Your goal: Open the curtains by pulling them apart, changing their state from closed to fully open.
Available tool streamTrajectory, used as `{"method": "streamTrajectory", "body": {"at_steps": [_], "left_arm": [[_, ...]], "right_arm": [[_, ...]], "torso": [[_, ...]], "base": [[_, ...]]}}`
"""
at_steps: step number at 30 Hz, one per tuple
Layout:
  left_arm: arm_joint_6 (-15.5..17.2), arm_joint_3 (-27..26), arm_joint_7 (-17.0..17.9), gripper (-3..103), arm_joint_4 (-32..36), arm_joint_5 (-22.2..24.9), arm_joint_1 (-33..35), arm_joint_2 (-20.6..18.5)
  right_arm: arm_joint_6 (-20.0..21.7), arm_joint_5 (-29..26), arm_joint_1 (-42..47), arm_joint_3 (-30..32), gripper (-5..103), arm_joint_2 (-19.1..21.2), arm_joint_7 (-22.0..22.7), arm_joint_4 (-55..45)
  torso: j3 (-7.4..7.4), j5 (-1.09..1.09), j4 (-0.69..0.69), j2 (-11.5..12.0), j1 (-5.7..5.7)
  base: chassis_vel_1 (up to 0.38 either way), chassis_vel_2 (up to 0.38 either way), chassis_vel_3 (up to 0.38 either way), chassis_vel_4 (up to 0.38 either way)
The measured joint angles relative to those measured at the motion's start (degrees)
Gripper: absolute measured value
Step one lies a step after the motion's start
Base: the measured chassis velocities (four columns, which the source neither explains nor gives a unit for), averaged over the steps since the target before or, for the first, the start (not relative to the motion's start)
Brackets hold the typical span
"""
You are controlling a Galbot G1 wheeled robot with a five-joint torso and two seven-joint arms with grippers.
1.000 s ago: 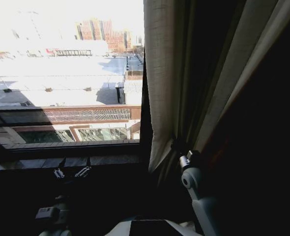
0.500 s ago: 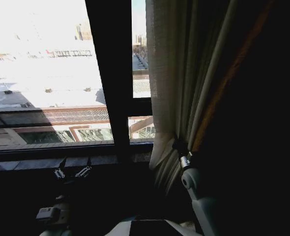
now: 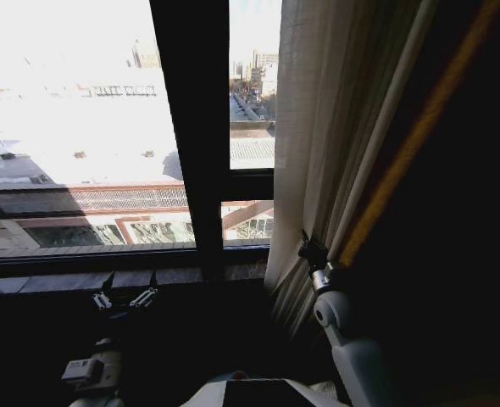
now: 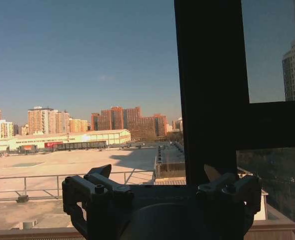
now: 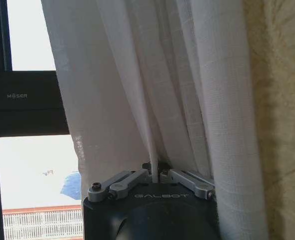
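We see the tall sheer white curtain of pleated linen-like fabric (image 3: 313,127) bunched into a narrow column of folds at the right side of the window. It rises straight up from our right gripper (image 3: 312,252), and its loose lower edge hangs just to the left of that gripper and below it. In the right wrist view the same curtain (image 5: 152,90) fills the space directly ahead of the right gripper (image 5: 155,176), whose two metal fingers (image 5: 122,184) are pressed together on a thin pleat of the cloth, so we hold the curtain pinched between them. A yellowish textured wall stands just beside the sheer folds, on the far side from the glass.

To the left of the right gripper stands the dark vertical window frame bar (image 3: 191,127), joined by a short dark crossbar (image 3: 250,185). Bright rooftops and distant red-brown apartment blocks (image 4: 122,122) lie beyond the glass.

Our left gripper (image 3: 123,297) sits low, near the dark window sill (image 3: 63,280) and well apart from the curtain. In the left wrist view the left gripper (image 4: 160,187) has its fingers (image 4: 95,187) spread wide, with nothing between them.
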State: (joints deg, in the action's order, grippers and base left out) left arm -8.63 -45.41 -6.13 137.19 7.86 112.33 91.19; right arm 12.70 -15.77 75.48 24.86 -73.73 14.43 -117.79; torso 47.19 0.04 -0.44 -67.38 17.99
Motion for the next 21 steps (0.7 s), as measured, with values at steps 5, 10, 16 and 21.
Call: {"method": "streamTrajectory", "body": {"at_steps": [5, 10, 16, 21], "left_arm": [[-0.1, 0.3, 0.0, 100, 0.0, 0.0, 0.0, 0.0], [-0.2, 0.1, 0.0, 100, 0.0, 0.0, 0.0, 0.0], [-0.3, 0.2, -0.1, 100, 0.0, -0.1, 0.0, 0.0], [-0.3, 0.3, -0.1, 100, 0.0, -0.1, -0.1, 0.0]], "right_arm": [[0.0, 0.0, 0.3, 0.2, 0, 0.1, 0.1, -0.3], [0.5, -0.3, 0.5, 0.3, 0, 0.1, -0.4, -0.8], [1.2, -0.7, 0.6, 0.2, 0, -0.1, -0.8, -0.9], [1.2, -0.6, 0.4, 0.1, 0, 0.1, -0.8, -0.9]], "torso": [[0.00, -0.02, 0.00, 0.0, 0.00], [0.00, -0.05, 0.00, 0.0, 0.00], [0.00, -0.02, 0.00, 0.0, 0.00], [0.00, -0.04, 0.00, 0.0, 0.00]], "base": [[0.000, 0.000, 0.000, 0.000], [0.000, 0.000, 0.000, 0.000], [0.000, 0.000, 0.000, 0.000], [-0.002, -0.002, 0.010, 0.006]]}}
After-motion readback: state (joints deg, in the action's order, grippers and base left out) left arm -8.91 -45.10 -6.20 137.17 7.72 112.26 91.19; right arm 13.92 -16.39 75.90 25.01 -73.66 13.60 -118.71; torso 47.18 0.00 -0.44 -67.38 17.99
